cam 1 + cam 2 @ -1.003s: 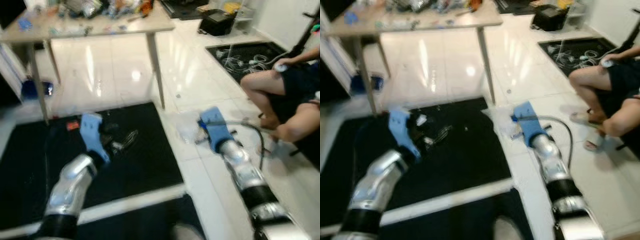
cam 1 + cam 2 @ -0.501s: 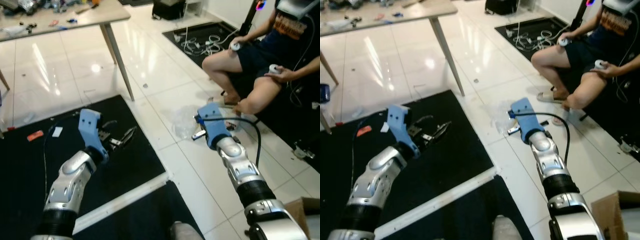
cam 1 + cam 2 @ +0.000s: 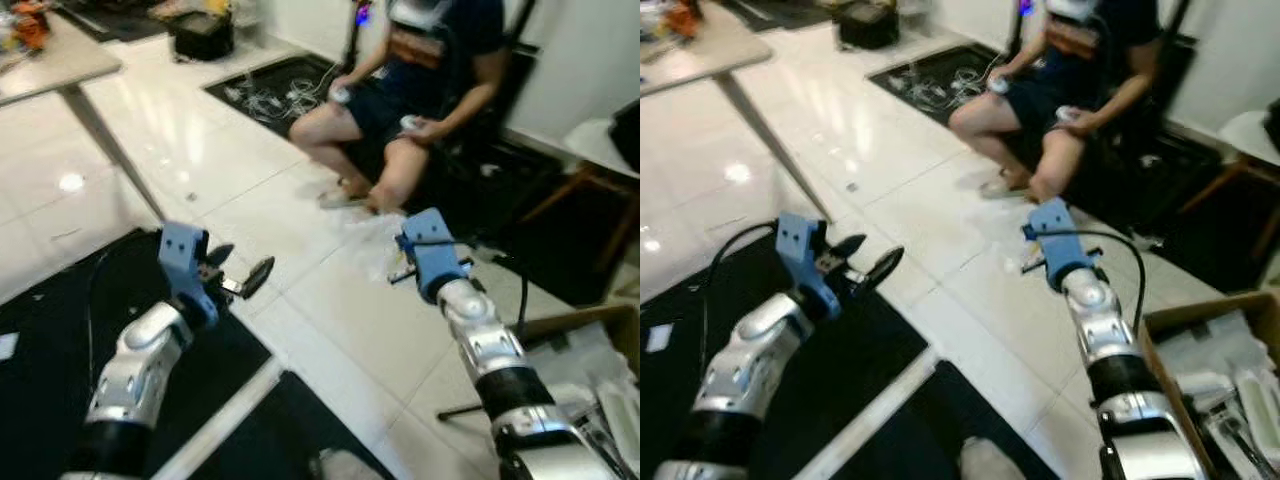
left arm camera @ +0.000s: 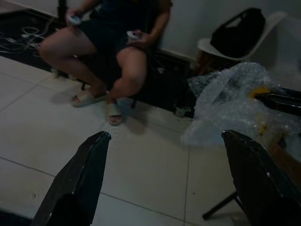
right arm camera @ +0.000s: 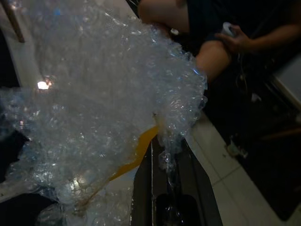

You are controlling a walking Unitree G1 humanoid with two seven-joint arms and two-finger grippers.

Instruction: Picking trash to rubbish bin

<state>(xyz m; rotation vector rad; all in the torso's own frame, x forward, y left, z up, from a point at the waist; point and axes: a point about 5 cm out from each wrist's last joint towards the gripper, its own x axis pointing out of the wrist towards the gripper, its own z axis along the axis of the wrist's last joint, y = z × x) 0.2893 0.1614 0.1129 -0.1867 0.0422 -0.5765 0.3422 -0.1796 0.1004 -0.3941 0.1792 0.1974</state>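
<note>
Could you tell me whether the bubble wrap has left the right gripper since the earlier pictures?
No. The bubble wrap still hangs from the right gripper; the camera turned, not the wrap.

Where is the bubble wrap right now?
The bubble wrap is pinched in the right tool, held out ahead on the robot's right above the white tile floor, just in front of the seated person's feet.

A crumpled sheet of clear bubble wrap point(image 5: 103, 94) is hanging bunched from the right gripper point(image 5: 165, 155), whose two black fingers are pinching its edge; a yellow-orange strip is showing through the plastic, above the white tiled floor point(image 3: 330, 330)
</note>
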